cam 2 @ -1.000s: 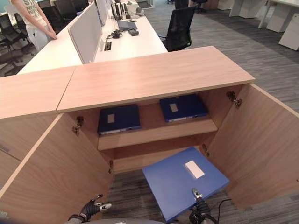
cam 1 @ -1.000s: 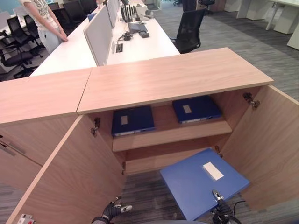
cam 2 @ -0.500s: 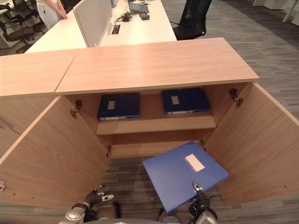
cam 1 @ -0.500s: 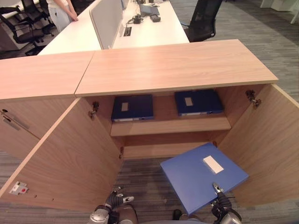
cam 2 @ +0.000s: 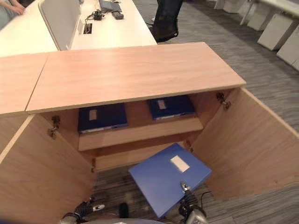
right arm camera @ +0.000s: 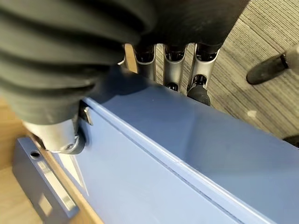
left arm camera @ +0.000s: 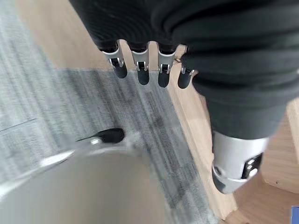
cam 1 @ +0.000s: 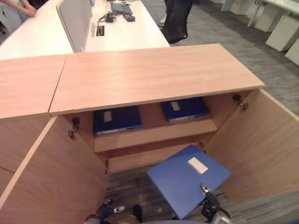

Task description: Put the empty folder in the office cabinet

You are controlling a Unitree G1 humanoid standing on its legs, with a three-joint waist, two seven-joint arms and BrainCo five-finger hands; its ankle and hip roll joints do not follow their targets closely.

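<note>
A bright blue folder [cam 1: 187,179] with a white label hangs tilted over the carpet, just in front of the cabinet's lower compartment. My right hand [cam 1: 209,211] is shut on its near edge: in the right wrist view the thumb lies on the folder [right arm camera: 163,163] and the fingers [right arm camera: 175,65] curl under it. The wooden office cabinet [cam 1: 154,74] stands with both doors swung wide. Its upper shelf [cam 1: 154,134] carries two dark blue folders [cam 1: 116,119] [cam 1: 184,108] lying flat. My left hand [cam 1: 106,208] hangs low by the left door, open, its fingers [left arm camera: 140,70] relaxed and holding nothing.
The left door [cam 1: 51,177] and the right door [cam 1: 261,144] flank the opening on either side of me. Behind the cabinet run white desks [cam 1: 121,32] with a grey partition [cam 1: 74,21], a black chair [cam 1: 176,21], and a person's hands [cam 1: 18,7] at the far left.
The camera has shifted, so the whole picture moved. The bright blue folder stays in my right hand before the lower compartment. My left hand stays low.
</note>
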